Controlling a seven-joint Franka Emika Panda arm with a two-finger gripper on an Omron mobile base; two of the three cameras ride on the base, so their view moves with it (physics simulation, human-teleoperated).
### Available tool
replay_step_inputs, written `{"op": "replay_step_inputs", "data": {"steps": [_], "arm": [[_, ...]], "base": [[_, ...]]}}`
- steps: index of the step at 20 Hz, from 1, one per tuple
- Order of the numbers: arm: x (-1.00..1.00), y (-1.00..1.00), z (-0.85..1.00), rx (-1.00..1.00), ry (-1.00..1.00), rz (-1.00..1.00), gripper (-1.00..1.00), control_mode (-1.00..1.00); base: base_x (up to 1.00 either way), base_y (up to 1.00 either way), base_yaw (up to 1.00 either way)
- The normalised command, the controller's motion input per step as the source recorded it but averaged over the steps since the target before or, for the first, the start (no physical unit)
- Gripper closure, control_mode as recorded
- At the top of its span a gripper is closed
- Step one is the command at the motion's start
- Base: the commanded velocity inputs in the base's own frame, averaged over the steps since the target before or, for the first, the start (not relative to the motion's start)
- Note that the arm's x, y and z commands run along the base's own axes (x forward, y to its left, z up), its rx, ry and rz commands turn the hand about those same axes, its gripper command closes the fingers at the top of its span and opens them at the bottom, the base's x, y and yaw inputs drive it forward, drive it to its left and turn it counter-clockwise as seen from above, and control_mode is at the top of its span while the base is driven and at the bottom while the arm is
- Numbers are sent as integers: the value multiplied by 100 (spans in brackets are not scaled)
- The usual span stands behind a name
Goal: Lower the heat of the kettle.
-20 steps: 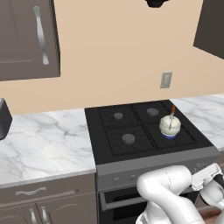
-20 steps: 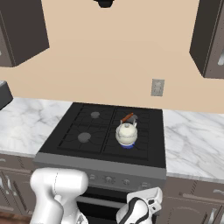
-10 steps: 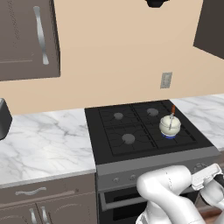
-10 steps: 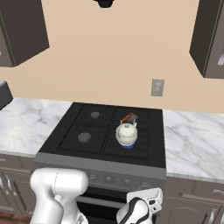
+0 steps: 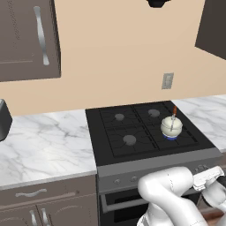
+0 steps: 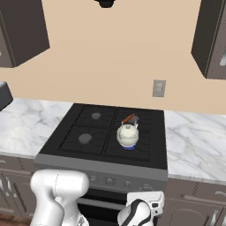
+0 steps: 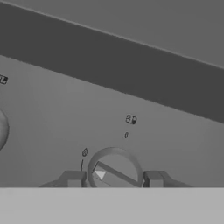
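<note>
The cream-white kettle (image 5: 171, 127) (image 6: 127, 134) sits on the stove's front right burner, with its orange-tipped handle upright and a bluish ring under it. My gripper (image 7: 113, 178) is low in front of the stove's control panel (image 5: 154, 174). It is open, with one fingertip on either side of a round knob (image 7: 114, 170). A white pointer on the knob's bar aims toward the left fingertip. The hand (image 5: 208, 177) (image 6: 145, 199) is at the panel's right end, below the kettle.
A second knob (image 7: 1, 129) peeks in at the hand view's left edge. The black cooktop (image 6: 88, 150) has marble counter (image 5: 44, 145) on both sides. The oven door handle (image 5: 119, 203) runs just below the panel. Dark cabinets hang above, and an outlet (image 6: 159, 88) is on the wall.
</note>
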Motion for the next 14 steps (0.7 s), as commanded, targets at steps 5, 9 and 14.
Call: {"op": "replay_step_inputs", "data": {"steps": [5, 9, 14], "arm": [[0, 0, 13, 15, 0, 0, 100, -100], [0, 0, 14, 13, 0, -1, 100, -100], [-3, 1, 16, 12, 0, 0, 100, -100]], "base": [[0, 0, 0], [0, 0, 0], [0, 0, 0]]}}
